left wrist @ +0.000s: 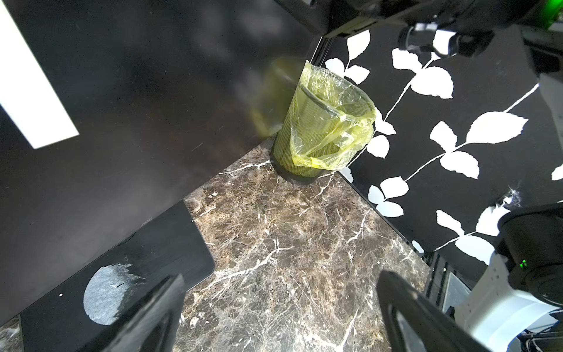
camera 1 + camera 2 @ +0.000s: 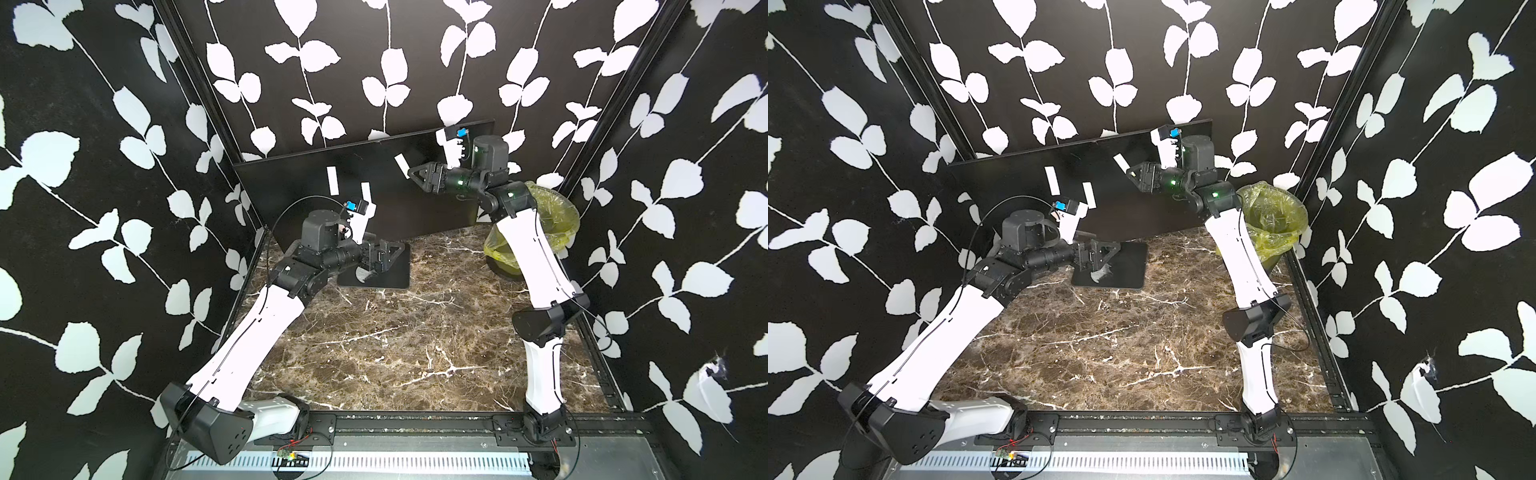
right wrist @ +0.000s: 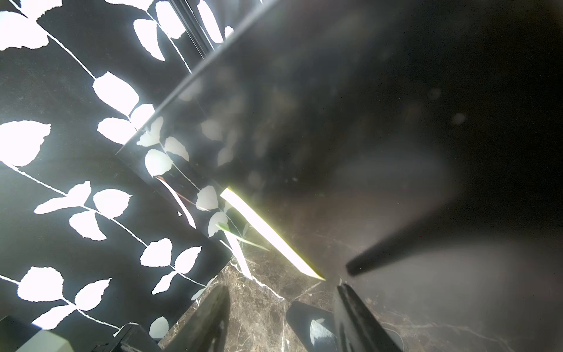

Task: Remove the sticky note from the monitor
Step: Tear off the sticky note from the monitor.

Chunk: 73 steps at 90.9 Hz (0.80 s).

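right hand (image 2: pixel 412 173) | raised, jaws apart | tips beside sticky note (image 2: pixel 402 165)

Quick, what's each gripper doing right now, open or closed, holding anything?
Left gripper: open, empty.
Right gripper: open, beside the sticky note, not gripping it.

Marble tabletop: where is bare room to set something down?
Bare: the middle of the brown marble tabletop, between the white left arm and white right arm, back to the flat black base plate. Also the strip between that plate and the yellow-lined mesh bin. Crowded: under the large black monitor.
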Tool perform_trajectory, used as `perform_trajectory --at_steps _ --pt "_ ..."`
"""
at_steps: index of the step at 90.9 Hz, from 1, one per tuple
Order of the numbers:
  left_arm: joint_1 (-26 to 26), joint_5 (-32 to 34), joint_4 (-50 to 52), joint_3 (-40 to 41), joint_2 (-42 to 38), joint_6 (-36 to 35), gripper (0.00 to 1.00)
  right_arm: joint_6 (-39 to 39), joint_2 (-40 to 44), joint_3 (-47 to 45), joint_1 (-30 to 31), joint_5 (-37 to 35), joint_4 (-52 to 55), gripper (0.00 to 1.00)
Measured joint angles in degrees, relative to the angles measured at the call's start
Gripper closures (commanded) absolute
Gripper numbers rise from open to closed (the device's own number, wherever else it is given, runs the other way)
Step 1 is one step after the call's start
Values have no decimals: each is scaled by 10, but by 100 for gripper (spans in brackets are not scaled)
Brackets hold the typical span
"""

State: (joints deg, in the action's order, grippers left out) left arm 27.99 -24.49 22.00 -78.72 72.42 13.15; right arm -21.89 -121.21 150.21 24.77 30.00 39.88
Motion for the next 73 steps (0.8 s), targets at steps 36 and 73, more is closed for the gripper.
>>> perform_trajectory --at_steps 36,73 --pt "0 0 5 0 0 -3 1 -12 -12 3 5 4 0 45" --pt "0 0 6 0 0 -3 1 -12 -16 8 8 -13 2 45"
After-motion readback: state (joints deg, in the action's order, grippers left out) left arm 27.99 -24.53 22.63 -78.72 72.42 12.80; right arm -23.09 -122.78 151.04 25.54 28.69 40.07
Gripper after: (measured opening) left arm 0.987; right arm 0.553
